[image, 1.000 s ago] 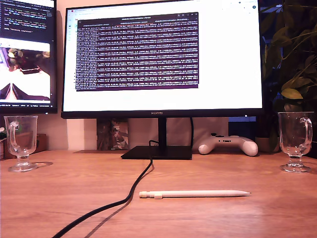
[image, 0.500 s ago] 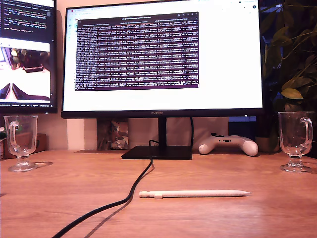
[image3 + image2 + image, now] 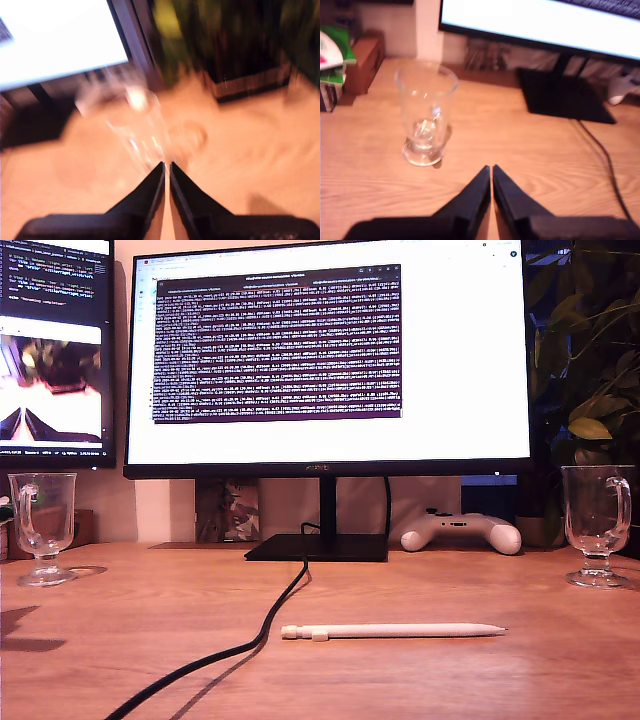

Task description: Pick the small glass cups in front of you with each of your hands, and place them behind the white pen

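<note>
Two glass cups stand upright on the wooden worktop (image 3: 420,670), one at the exterior view's left (image 3: 42,525) and one at that view's right (image 3: 596,523), well apart, with the big monitor (image 3: 328,360) between and behind them. The white pen (image 3: 392,631) lies flat near the front, tip towards the exterior view's right, a black cable (image 3: 262,625) curling just beside its cap end. A white game controller (image 3: 460,532) rests by the monitor stand.

My first claw (image 3: 491,172) has its fingers pressed together, pointing across bare wood at a cup (image 3: 425,112) that stands apart from it (a cardboard box (image 3: 364,60) sits beyond). My second claw (image 3: 167,170) is pressed together too, its picture badly smeared; a cup (image 3: 132,122) shows as a pale blur just past the tips, and I cannot tell whether they touch.
</note>
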Controlling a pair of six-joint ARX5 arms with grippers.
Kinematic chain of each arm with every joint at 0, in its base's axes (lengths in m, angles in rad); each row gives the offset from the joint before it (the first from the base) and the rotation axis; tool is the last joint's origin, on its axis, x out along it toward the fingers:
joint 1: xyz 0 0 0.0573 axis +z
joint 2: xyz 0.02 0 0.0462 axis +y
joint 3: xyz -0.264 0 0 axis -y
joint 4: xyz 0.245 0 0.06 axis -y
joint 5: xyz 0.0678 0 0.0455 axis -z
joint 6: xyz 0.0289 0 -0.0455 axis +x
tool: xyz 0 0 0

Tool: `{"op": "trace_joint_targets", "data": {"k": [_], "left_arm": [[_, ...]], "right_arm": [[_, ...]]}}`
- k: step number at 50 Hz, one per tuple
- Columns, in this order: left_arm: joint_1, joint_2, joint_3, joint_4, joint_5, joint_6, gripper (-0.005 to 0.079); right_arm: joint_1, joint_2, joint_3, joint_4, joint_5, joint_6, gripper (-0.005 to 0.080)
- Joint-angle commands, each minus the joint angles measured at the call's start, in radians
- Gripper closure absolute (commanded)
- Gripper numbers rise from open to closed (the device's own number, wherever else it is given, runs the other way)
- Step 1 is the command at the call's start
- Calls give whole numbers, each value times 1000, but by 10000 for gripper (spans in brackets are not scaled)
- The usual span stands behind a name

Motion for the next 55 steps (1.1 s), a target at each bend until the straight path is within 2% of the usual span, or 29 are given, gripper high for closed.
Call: {"op": "trace_joint_targets", "data": {"k": [1, 6, 13, 23, 29, 32, 45, 55], "left_arm": [[2, 48, -19, 48, 1, 4, 756], [1, 108, -19, 79, 6, 4, 756], [-1, 139, -19, 95, 17, 4, 756], [-1, 137, -19, 109, 21, 1, 756], [-1, 137, -19, 114, 39, -4, 756], [-1, 137, -19, 114, 39, -4, 756], [-1, 137, -19, 115, 40, -3, 756], [-1, 137, -19, 116, 40, -3, 756]], "right_arm": [[23, 53, 53, 21, -3, 4, 748], [51, 158, 136, -27, -2, 6, 746], [76, 303, 288, -188, 1, 14, 733], [80, 460, 490, -386, 2, 19, 634], [80, 552, 591, -474, 1, 20, 501], [80, 600, 634, -518, 1, 26, 463], [108, 767, 763, -655, 1, 30, 434], [135, 824, 774, -646, 1, 44, 433]]}}
